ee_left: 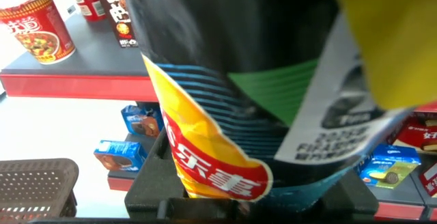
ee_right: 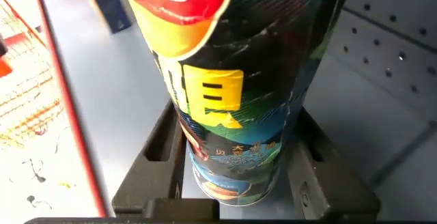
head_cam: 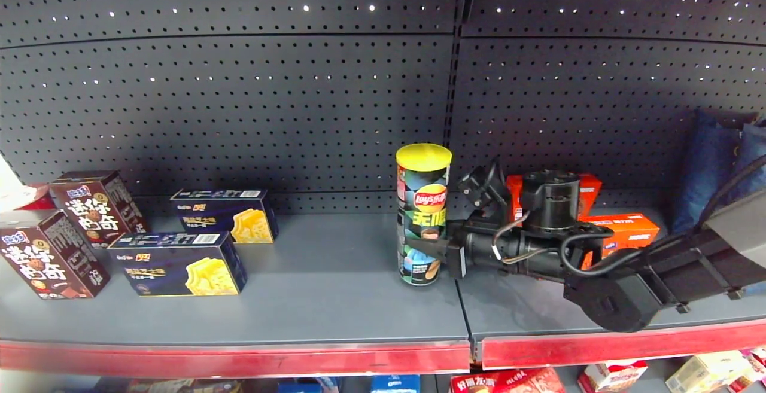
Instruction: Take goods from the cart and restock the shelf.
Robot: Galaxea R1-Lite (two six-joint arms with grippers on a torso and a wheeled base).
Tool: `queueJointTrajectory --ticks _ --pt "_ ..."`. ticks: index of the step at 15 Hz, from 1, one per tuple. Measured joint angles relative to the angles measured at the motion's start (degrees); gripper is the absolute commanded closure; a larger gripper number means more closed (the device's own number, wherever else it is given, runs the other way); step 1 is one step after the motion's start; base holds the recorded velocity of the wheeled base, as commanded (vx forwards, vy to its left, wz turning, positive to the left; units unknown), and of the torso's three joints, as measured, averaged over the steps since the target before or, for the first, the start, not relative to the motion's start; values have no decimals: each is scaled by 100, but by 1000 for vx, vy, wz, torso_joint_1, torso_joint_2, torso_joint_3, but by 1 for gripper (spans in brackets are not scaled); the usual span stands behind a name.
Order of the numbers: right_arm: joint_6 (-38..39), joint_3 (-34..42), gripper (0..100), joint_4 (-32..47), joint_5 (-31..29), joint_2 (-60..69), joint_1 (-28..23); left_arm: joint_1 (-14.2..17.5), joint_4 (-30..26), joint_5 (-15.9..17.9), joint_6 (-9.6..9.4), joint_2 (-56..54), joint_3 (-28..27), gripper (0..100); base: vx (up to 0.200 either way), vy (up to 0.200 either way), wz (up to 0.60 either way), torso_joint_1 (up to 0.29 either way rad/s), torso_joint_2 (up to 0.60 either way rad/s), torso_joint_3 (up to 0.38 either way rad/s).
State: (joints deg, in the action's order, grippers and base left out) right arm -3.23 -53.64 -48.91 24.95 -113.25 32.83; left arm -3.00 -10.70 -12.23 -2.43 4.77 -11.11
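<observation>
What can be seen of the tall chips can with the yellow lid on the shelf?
The chips can is a tall cylinder with a flat yellow lid and a glossy printed wrap, dark with green, blue and a red-and-yellow logo. It stands upright near the middle of the grey shelf, its base seemingly on the board. The right gripper holds its lower half, jaws closed on both sides. Nothing else touches it.

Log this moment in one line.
right gripper: shut on chip can | can: upright on shelf | left gripper: shut on chips package
</observation>
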Motion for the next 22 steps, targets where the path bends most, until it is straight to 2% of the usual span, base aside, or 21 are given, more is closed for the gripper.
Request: queueJointTrajectory --ticks 4,6,14,15,22 --pt "-11 1197 100 -1242 -84 341 11 2 0 5 -35 -2 4 100 0 0 0 0 0 0" --pt "-10 1491 100 -1424 -88 366 10 35 0 5 -37 -30 4 100 0 0 0 0 0 0" --pt "-18 1593 100 -1692 -90 112 157 44 -10 2 -13 -52 22 100 0 0 0 0 0 0" --pt "-18 1593 0 -1736 -90 63 184 44 -10 2 -2 -52 26 100 0 0 0 0 0 0" --pt "-18 1676 0 -1779 -141 24 291 44 -5 5 16 -52 122 100 0 0 0 0 0 0"
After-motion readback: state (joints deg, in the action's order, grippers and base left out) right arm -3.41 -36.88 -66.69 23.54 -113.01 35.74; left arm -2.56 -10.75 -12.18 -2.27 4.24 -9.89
